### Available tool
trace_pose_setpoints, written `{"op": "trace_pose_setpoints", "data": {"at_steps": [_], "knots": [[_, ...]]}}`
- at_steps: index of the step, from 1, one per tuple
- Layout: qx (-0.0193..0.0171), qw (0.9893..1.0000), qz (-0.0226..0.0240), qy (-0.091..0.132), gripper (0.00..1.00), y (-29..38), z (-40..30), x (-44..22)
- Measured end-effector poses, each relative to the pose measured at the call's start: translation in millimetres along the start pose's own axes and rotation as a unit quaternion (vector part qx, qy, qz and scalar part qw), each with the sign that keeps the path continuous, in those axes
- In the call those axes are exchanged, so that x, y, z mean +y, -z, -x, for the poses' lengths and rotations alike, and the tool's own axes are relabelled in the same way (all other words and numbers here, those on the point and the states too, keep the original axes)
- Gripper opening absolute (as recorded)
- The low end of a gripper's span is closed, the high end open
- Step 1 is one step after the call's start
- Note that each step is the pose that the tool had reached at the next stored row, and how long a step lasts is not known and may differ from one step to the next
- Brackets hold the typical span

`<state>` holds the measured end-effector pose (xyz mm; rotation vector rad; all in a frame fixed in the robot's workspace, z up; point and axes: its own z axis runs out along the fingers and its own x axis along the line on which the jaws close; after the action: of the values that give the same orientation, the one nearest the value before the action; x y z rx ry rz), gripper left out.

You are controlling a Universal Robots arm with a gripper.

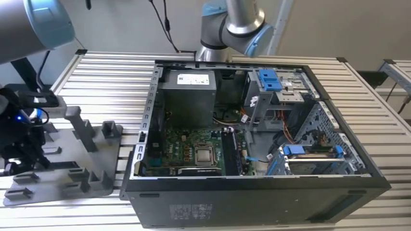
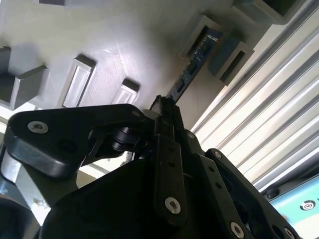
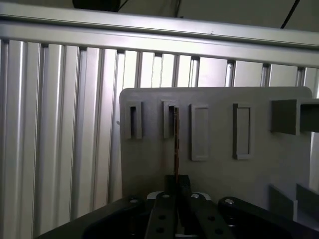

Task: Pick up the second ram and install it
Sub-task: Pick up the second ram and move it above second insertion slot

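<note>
Exterior view, slatted metal bench (image 1: 109, 72), open computer case (image 1: 257, 185) mid-bench, grey holder tray (image 1: 106, 149) just beside it at the exterior view's left, bare slats behind, second wrist view, tool (image 2: 164, 107) clenched on second ram (image 2: 195, 62), far end above the tray slots, first wrist view, ram edge-on above the tray.

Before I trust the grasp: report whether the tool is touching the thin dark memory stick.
Touching. The second wrist view shows the tool pinching the thin dark memory stick at its near end, no gap.

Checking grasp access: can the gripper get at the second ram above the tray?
Likely yes: the gripper looks shut on the near end of the second ram, held on edge above the grey tray, unobstructed.
</note>
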<state>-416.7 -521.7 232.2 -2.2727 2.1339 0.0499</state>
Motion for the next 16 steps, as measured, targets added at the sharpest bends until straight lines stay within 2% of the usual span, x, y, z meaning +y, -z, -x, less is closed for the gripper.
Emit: {"op": "trace_pose_setpoints", "data": {"at_steps": [16], "knots": [[-0.0001,1.0,0.0,0.0,0.14,21.6,0.9,0.1]]}}
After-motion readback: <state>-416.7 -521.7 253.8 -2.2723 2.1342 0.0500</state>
